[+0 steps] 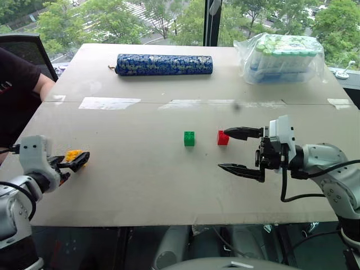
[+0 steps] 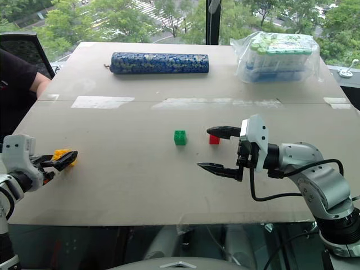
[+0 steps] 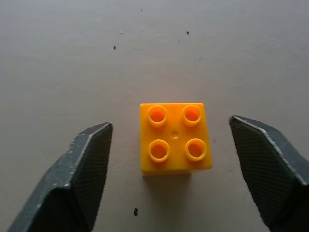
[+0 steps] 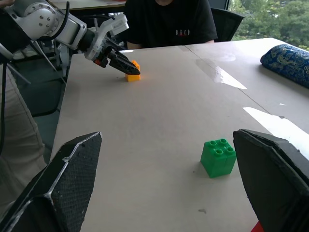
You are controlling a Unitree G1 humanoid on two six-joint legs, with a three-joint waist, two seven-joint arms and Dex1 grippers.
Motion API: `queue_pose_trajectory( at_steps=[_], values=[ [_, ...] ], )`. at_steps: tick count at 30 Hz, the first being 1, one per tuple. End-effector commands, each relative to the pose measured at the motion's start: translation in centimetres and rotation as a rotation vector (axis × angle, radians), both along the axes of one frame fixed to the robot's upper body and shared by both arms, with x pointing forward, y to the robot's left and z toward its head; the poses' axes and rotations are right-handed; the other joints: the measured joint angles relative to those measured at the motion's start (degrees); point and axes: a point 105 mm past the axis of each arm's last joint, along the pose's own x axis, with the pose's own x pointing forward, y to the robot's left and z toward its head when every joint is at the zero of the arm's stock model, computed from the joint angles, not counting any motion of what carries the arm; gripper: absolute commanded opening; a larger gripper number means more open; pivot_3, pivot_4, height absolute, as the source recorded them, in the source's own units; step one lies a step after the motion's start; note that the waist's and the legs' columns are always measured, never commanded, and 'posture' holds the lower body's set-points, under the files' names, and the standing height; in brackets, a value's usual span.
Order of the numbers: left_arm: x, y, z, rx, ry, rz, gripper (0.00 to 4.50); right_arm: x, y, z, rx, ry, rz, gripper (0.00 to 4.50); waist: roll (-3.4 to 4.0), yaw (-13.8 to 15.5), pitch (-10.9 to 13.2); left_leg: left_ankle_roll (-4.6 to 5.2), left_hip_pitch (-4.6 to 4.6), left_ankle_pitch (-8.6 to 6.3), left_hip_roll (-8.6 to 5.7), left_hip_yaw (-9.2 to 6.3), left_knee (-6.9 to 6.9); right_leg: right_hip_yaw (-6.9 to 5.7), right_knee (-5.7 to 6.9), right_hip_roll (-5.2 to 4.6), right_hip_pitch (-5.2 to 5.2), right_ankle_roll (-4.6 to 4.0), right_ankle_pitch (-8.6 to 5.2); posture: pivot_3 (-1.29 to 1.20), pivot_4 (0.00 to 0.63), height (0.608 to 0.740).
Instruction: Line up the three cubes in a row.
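The yellow cube point(image 3: 175, 138) sits studs up near the table's left edge, also seen as the yellow cube point(image 1: 73, 154). My left gripper point(image 1: 79, 160) is open around it, one finger point(image 3: 87, 169) on each side with a gap to the cube. The green cube point(image 1: 189, 138) and the red cube point(image 1: 223, 138) stand side by side mid-table, a small gap between them. My right gripper point(image 1: 223, 149) is open wide and points left. Its far finger tip only overlaps the red cube in view, and is well above it. The green cube point(image 4: 218, 157) lies between the right fingers' line of sight.
A blue patterned roll point(image 1: 164, 64) lies at the back of the table point(image 1: 140, 185). A clear bag of packs point(image 1: 281, 57) stands at the back right. A person in a black shirt point(image 1: 14, 90) sits at the table's left side. Tape strips point(image 1: 109, 103) cross the tabletop.
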Motion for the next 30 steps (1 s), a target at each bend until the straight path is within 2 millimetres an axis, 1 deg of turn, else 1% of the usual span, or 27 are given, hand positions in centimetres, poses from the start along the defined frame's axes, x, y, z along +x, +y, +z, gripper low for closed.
queue_pose_trajectory(
  at_steps=[1,2,3,4,7,9,10,12,14,16,19,21,26,30],
  values=[
    [0.4,0.6,0.7,0.067,-0.023,-0.024,2.11,-0.8,0.2,0.7,-0.004,-0.047,0.008,4.50,0.00,0.0,0.0,0.00,0.01,0.00,0.00,0.01,-0.03,0.01,0.00,-0.01,-0.01,0.00,0.00,0.00,0.150,0.740],
    [0.5,0.7,0.6,0.069,-0.019,-0.027,1.53,-0.9,0.1,0.6,-0.007,-0.046,0.006,4.50,0.00,0.0,0.0,0.00,0.00,0.00,0.00,0.01,-0.06,0.02,-0.02,-0.01,-0.02,-0.01,0.00,0.00,0.150,0.740],
    [0.5,0.8,0.4,0.073,-0.015,-0.030,1.27,-0.9,0.1,0.6,-0.010,-0.047,0.004,4.50,0.00,0.0,0.0,0.00,0.01,0.00,0.00,0.01,-0.07,0.02,-0.02,-0.01,-0.02,-0.01,0.00,0.00,0.150,0.740],
    [0.6,0.9,0.5,0.081,-0.024,-0.044,1.31,-0.9,0.0,0.5,-0.013,-0.047,0.001,4.50,0.00,0.0,0.0,0.00,0.01,0.00,0.00,0.01,-0.08,0.03,-0.02,-0.01,-0.02,-0.01,0.00,0.00,0.150,0.740],
    [1.3,-0.5,2.0,0.076,-0.118,-0.152,1.31,-0.9,-0.4,0.4,-0.022,-0.049,-0.010,4.50,0.00,0.1,0.0,0.00,0.02,0.00,0.00,0.01,-0.11,0.02,-0.04,-0.03,-0.02,-0.02,-0.01,0.00,0.150,0.740],
    [1.9,-2.2,3.3,0.033,-0.196,-0.263,1.31,-0.8,-0.7,0.3,-0.027,-0.057,-0.022,4.50,0.00,0.1,0.0,0.00,0.00,0.00,0.00,0.01,-0.11,0.02,-0.08,-0.04,-0.02,-0.02,-0.01,0.00,0.150,0.740],
    [2.2,-3.3,4.0,0.026,-0.229,-0.344,1.31,-0.7,-0.8,0.3,-0.028,-0.066,-0.033,4.50,0.00,0.1,0.0,0.00,0.00,0.00,0.00,0.01,-0.11,0.02,-0.09,-0.05,-0.02,-0.02,-0.01,0.00,0.150,0.740],
    [3.5,-6.0,5.2,0.077,-0.317,-0.513,1.31,-0.4,-1.1,0.1,-0.034,-0.064,-0.064,4.50,0.01,0.3,0.0,0.00,-0.01,0.00,0.00,0.01,-0.11,0.01,-0.11,-0.06,-0.02,-0.02,-0.01,0.00,0.150,0.740],
    [4.4,-8.8,5.1,0.124,-0.313,-0.740,1.31,0.0,-1.7,-0.1,-0.030,-0.059,-0.120,4.50,0.01,0.5,0.0,0.00,-0.01,0.00,-0.01,0.01,-0.12,-0.02,-0.11,-0.09,-0.01,-0.02,0.00,0.00,0.150,0.740],
    [4.2,-10.7,4.3,0.144,-0.243,-0.991,1.31,0.0,-2.0,0.0,-0.008,-0.040,-0.140,4.50,0.02,0.6,0.0,0.00,-0.01,0.00,-0.01,0.04,-0.11,-0.01,-0.11,-0.08,-0.01,-0.08,0.03,0.00,0.150,0.740],
    [4.0,-11.9,3.7,0.162,-0.144,-1.275,1.31,-0.4,-2.5,0.4,0.006,-0.051,-0.152,4.50,0.07,0.0,0.0,0.01,0.00,0.00,-0.01,0.15,-0.17,0.08,-0.16,-0.08,-0.05,-0.14,0.07,0.00,0.150,0.740],
    [4.6,-12.0,3.5,0.205,-0.080,-1.393,1.31,-0.4,-2.8,0.8,0.015,-0.065,-0.184,4.50,0.07,-0.2,0.0,0.01,-0.03,0.01,0.00,0.16,-0.19,0.10,-0.18,-0.05,-0.10,-0.14,0.07,0.00,0.150,0.740],
    [7.6,-12.9,3.4,0.291,-0.034,-1.478,1.31,-1.1,-3.2,0.8,0.015,-0.073,-0.235,4.50,0.07,0.0,0.0,0.11,-0.08,0.06,0.01,0.13,-0.19,0.03,-0.18,-0.03,-0.12,-0.11,0.08,0.00,0.150,0.740],
    [8.9,-13.7,2.7,0.339,-0.010,-1.520,1.31,-2.0,-3.4,0.4,-0.001,-0.064,-0.262,4.50,0.05,-0.1,0.0,0.30,-0.12,0.16,-0.03,0.14,-0.11,0.03,-0.20,-0.05,-0.09,0.14,0.20,0.00,0.150,0.740]
  ],
)
